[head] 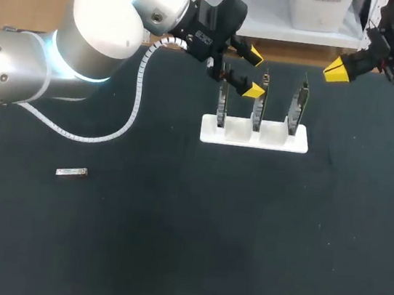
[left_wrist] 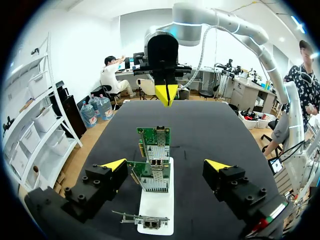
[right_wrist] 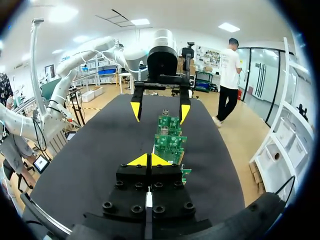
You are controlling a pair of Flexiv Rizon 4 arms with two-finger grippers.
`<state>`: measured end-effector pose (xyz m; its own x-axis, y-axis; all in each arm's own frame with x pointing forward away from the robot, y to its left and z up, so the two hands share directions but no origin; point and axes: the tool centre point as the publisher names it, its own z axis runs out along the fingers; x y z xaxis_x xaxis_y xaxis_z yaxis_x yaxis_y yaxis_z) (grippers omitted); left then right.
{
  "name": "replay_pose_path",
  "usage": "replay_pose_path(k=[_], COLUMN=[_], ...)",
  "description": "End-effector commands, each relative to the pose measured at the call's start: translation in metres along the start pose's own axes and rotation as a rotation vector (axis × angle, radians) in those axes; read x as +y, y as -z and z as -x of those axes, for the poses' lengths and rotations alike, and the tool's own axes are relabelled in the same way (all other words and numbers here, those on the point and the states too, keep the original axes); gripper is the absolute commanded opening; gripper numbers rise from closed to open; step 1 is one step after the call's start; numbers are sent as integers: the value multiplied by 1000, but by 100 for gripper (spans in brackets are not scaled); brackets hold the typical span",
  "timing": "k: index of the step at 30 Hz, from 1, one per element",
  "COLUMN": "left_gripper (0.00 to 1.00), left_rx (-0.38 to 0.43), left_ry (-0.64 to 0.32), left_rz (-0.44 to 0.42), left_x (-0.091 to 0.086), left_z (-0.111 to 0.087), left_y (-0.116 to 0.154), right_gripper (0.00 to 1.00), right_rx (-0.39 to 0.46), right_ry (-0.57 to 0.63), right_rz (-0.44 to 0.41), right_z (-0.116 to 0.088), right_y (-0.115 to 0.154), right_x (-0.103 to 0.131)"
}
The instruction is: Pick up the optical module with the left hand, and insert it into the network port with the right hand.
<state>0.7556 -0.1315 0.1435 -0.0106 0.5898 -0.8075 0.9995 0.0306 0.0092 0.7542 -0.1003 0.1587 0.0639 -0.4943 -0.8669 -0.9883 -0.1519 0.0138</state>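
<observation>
Head view first: where's the optical module sitting? — benchrat

It's lying flat on the dark table, over on the robot's left side and toward the near edge, all by itself. Nothing's touching it and both arms are well away from it. I can't spot it in either wrist view. — sfp_dan

OK, and the grippers? Holding anything? — benchrat

Nope. The left gripper hangs above the left part of the white holder, fingers spread wide with nothing in them. In the left wrist view that same gripper has a yellow tip out on each side of the card row, and neither tip touches a card. The right gripper is up by the table's far edge, off to the right of the holder, pinched together on nothing. The right wrist view backs that up: its two yellow fingertips meet with no gap between them. — sfp_dan

What's in the holder? — benchrat

Three green network cards, standing upright on edge in a row, one behind the other as the wrist cameras see them. The left wrist view shows the silver network ports on them pretty clearly. The two grippers face each other along that row, with the holder between them. — sfp_dan
</observation>
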Motion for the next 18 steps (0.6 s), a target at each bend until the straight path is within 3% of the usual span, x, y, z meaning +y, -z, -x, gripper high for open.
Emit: replay_pose_path(k=[1, 18], left_gripper=[100, 100], left_rx=[2, 2], left_ry=[0, 0], left_rz=[-2, -2], left_x=[1, 1], left_z=[0, 0], left_y=[0, 0], right_gripper=[0, 0], right_rx=[3, 17], right_ry=[2, -13], right_rz=[4, -4], right_z=[1, -1], right_y=[-5, -9], right_x=[-3, -2])
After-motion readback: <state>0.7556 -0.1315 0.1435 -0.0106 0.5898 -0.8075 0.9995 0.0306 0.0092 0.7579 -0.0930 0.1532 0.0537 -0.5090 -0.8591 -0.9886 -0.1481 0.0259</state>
